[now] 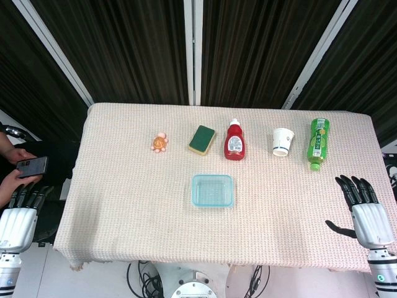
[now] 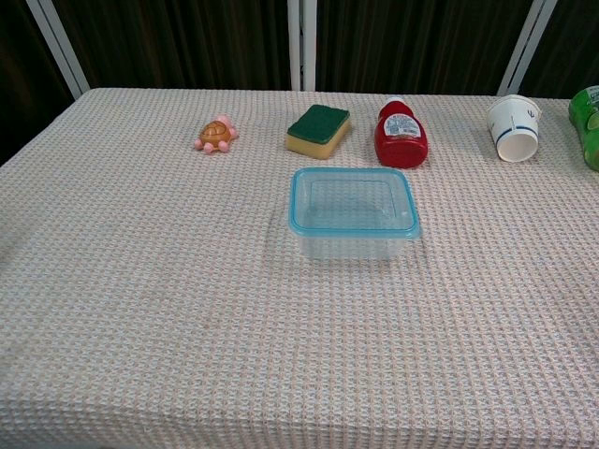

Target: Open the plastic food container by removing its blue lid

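Note:
A clear plastic food container (image 1: 213, 190) (image 2: 353, 214) stands in the middle of the table, its blue-rimmed lid (image 2: 353, 199) sitting on top. My left hand (image 1: 18, 217) hangs off the table's left edge, fingers spread and holding nothing. Over the table's right front corner, my right hand (image 1: 366, 214) is open with fingers extended, far from the container. Neither hand shows in the chest view.
Along the back lie a toy turtle (image 1: 160, 143), a green-yellow sponge (image 1: 202, 139), a red ketchup bottle (image 1: 234, 140), a paper cup (image 1: 282, 141) on its side and a green bottle (image 1: 317, 143). A person holding a phone (image 1: 31, 166) sits at far left.

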Available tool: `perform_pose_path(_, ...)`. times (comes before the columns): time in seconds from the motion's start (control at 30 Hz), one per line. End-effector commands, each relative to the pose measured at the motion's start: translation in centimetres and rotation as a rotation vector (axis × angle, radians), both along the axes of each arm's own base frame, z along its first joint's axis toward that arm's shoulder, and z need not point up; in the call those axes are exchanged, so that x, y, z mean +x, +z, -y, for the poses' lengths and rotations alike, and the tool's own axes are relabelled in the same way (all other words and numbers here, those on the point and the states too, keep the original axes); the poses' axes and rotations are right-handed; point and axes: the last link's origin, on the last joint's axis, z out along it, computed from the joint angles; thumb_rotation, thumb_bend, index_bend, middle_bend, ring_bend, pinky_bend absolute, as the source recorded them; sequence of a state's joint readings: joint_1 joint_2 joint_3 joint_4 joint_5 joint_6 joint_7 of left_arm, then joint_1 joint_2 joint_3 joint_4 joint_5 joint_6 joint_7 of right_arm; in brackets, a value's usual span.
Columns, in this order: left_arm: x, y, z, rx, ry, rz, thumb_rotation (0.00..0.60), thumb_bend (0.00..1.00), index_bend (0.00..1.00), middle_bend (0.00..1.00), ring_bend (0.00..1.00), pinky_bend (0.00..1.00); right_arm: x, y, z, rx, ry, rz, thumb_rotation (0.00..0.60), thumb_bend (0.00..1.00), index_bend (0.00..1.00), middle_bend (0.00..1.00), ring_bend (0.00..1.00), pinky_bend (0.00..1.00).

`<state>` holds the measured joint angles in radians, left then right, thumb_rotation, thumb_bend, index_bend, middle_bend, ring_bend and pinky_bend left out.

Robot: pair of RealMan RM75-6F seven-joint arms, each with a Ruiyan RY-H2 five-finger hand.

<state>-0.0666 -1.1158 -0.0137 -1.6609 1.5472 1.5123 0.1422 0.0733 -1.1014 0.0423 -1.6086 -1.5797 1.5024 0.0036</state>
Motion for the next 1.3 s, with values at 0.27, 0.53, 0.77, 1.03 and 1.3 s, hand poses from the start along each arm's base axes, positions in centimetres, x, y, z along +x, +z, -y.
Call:
perform_pose_path(0.27, -0.3, -0.6, -0.7, -0.016, 0.018, 0.011, 0.600, 0.00, 0.14, 0.14, 0.03, 0.00, 0.9, -1.0, 1.4, 0.045, 0.016, 0.000, 0.600, 0.00, 0.00, 0.07, 0.00, 0.01)
perform_pose_path(0.53, 0.1, -0.8, -1.0, -0.014, -0.006, 0.024, 0.600, 0.00, 0.14, 0.14, 0.03, 0.00, 3.3, -3.8, 4.7, 0.147, 0.114, -0.005, 0.600, 0.00, 0.00, 0.07, 0.00, 0.01)
perform_pose_path(0.77, 0.3, -0.9, -1.1, -0.018, -0.023, 0.023, 0.600, 0.00, 0.14, 0.14, 0.03, 0.00, 7.2, -8.5, 9.2, 0.249, 0.232, -0.011, 0.600, 0.00, 0.00, 0.06, 0.00, 0.00)
perform_pose_path(1.03, 0.6, -1.1, -1.3, -0.039, -0.038, 0.022, 0.600, 0.00, 0.14, 0.15, 0.03, 0.00, 12.0, -15.4, 12.9, 0.376, 0.347, -0.076, 0.600, 0.00, 0.00, 0.01, 0.00, 0.00)
perform_pose_path(1.3, 0.5, -1.1, -1.3, -0.052, -0.045, 0.033, 0.600, 0.00, 0.14, 0.14, 0.03, 0.00, 14.8, -19.2, 14.9, 0.406, 0.371, -0.087, 0.600, 0.00, 0.00, 0.00, 0.00, 0.00)
